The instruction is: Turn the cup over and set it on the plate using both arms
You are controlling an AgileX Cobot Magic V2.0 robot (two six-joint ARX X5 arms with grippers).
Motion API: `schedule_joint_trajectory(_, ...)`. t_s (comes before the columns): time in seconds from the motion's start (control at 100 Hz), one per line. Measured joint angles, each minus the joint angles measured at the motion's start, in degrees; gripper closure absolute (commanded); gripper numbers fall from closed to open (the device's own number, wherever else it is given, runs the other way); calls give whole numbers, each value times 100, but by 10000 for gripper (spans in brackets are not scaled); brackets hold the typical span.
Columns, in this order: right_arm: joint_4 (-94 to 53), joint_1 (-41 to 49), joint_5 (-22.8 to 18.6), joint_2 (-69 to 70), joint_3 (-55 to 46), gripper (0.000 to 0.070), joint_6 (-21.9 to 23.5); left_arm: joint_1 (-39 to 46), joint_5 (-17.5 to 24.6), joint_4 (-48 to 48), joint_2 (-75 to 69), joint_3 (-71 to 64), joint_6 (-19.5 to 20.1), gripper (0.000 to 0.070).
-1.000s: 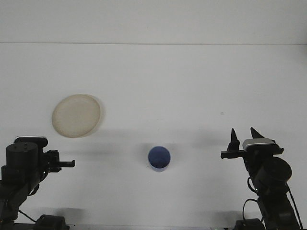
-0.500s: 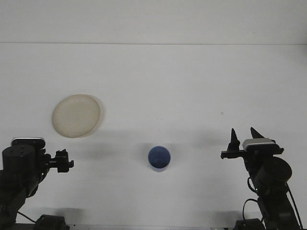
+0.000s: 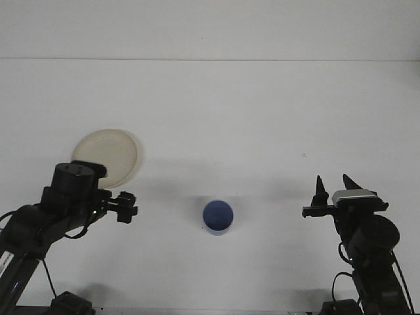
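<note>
A blue cup (image 3: 217, 216) stands on the white table near the front centre. From above it shows as a round blue disc, and I cannot tell which end is up. A cream plate (image 3: 111, 152) lies flat at the left. My left arm reaches over the plate's lower left edge, and its gripper (image 3: 126, 205) points right toward the cup, well short of it. My right gripper (image 3: 333, 179) stands at the front right, fingers pointing away and spread open, holding nothing, far to the right of the cup.
The white table (image 3: 236, 111) runs back to a pale wall. A tiny dark speck (image 3: 303, 155) lies right of centre. Both arm bases sit at the front corners.
My left arm has swung up and to the right, now overlapping the plate's lower left edge, with its gripper nearer the cup. The cup, the plate and the right arm have not moved.
</note>
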Motion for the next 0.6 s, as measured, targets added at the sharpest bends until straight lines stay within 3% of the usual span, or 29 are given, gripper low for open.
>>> schedule_joint_trajectory(0.25,0,0,0,0,0,287,0,-1226,0,79,1506,1108,-92,236)
schedule_joint_trajectory(0.6,0,0,0,0,0,287,0,-2129,0,116,3010,1939,-59,236)
